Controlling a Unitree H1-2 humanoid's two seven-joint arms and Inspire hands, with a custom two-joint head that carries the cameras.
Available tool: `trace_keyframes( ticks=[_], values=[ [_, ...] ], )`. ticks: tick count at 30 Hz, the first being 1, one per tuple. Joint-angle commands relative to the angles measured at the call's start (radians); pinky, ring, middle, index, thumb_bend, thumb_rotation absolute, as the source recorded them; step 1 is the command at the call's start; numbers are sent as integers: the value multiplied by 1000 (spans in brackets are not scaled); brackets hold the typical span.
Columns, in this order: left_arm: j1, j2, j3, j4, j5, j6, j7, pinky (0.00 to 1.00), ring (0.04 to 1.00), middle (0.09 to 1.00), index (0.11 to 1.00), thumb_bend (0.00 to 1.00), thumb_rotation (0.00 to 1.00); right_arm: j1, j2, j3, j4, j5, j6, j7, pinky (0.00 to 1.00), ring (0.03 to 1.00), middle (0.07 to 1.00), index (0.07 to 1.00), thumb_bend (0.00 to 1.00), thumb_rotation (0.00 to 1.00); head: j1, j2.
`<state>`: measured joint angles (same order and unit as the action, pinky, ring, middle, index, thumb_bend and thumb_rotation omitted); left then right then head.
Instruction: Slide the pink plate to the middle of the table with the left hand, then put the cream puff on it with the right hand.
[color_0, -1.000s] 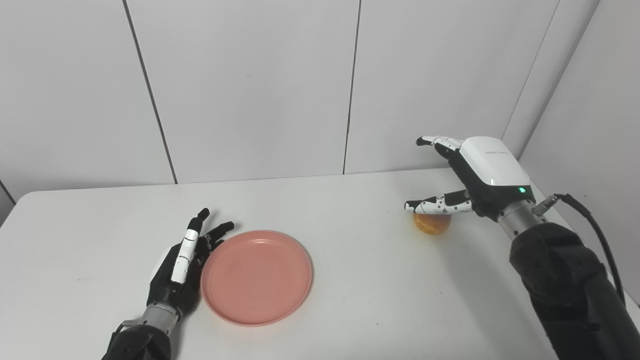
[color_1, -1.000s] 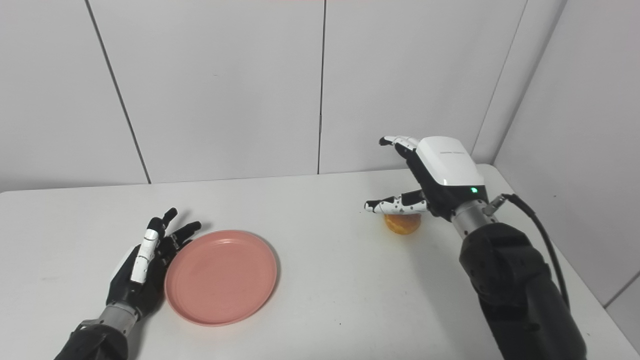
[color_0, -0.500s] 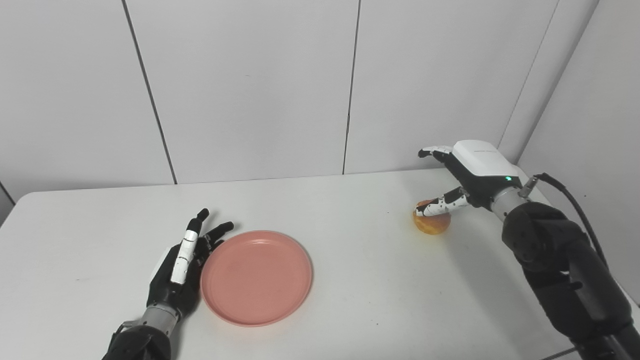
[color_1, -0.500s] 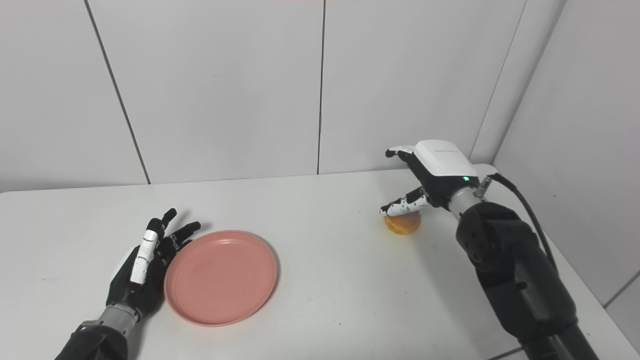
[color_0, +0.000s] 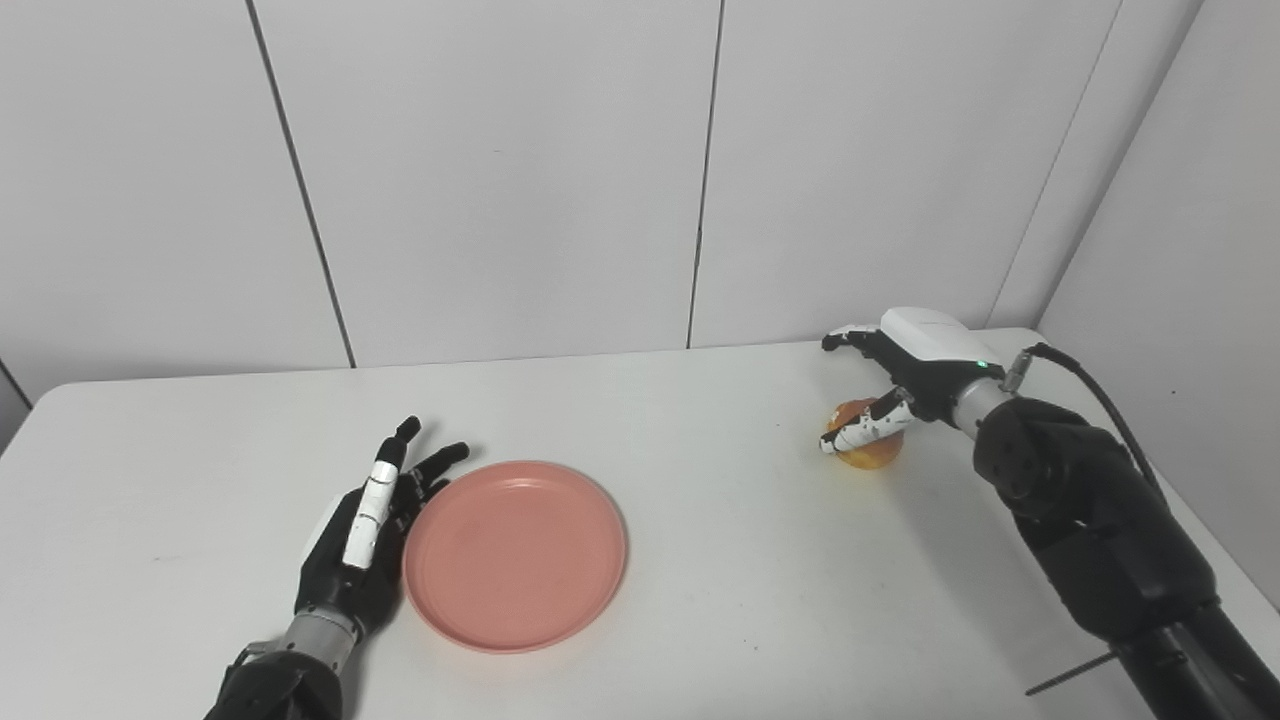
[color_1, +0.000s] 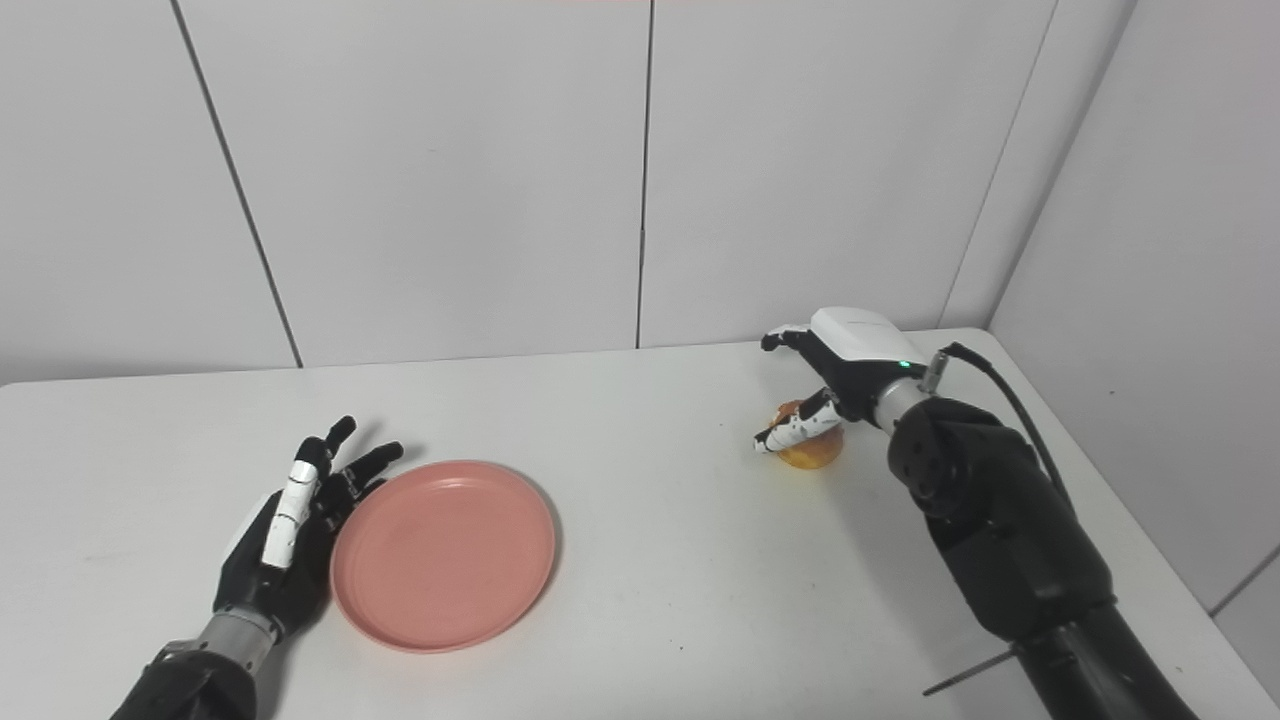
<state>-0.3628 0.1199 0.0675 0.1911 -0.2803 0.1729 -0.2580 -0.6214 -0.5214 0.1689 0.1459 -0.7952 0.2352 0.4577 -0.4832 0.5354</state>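
The pink plate (color_0: 515, 554) lies flat on the white table (color_0: 700, 560), left of the middle. My left hand (color_0: 365, 530) rests on the table against the plate's left rim, fingers straight and apart, holding nothing. The golden cream puff (color_0: 868, 446) sits on the table at the far right. My right hand (color_0: 915, 365) is low over it, open: the thumb lies across the puff's near side, the fingers reach past its far side. It also shows in the right eye view (color_1: 812, 450).
White wall panels (color_0: 500, 180) stand right behind the table, and a side wall (color_0: 1180, 230) stands close at the right. A black cable (color_0: 1100, 400) loops off my right wrist. Bare tabletop lies between the plate and the cream puff.
My right hand has come down from above the cream puff to around it, and its thumb has dropped onto the puff's near side. The left hand and the plate have not moved.
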Motion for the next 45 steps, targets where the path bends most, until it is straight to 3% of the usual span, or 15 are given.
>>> trace_keyframes(
  ticks=[1, 24, 37, 45],
  values=[
    [-7, -6, -7, -8, -4, -24, -11, 990, 964, 803, 1000, 779, 829, -60, -15, -1, 1, -3, 23, -28, 603, 804, 871, 817, 1000, 361, 0, 0],
    [-3, -1, -5, -10, -11, -17, -24, 993, 963, 805, 1000, 785, 821, -80, -74, 90, 111, -35, 10, -83, 671, 823, 875, 821, 1000, 342, 6, 2],
    [5, 0, -9, -30, -15, -2, -20, 1000, 960, 802, 1000, 766, 819, -76, -73, 108, 157, -30, 17, -102, 665, 821, 862, 813, 1000, 325, 13, 8],
    [4, 1, -10, -23, -20, -7, -29, 1000, 964, 816, 1000, 771, 815, -67, -51, 75, 191, 42, -6, -157, 581, 722, 785, 760, 1000, 263, 17, 10]
  ],
)
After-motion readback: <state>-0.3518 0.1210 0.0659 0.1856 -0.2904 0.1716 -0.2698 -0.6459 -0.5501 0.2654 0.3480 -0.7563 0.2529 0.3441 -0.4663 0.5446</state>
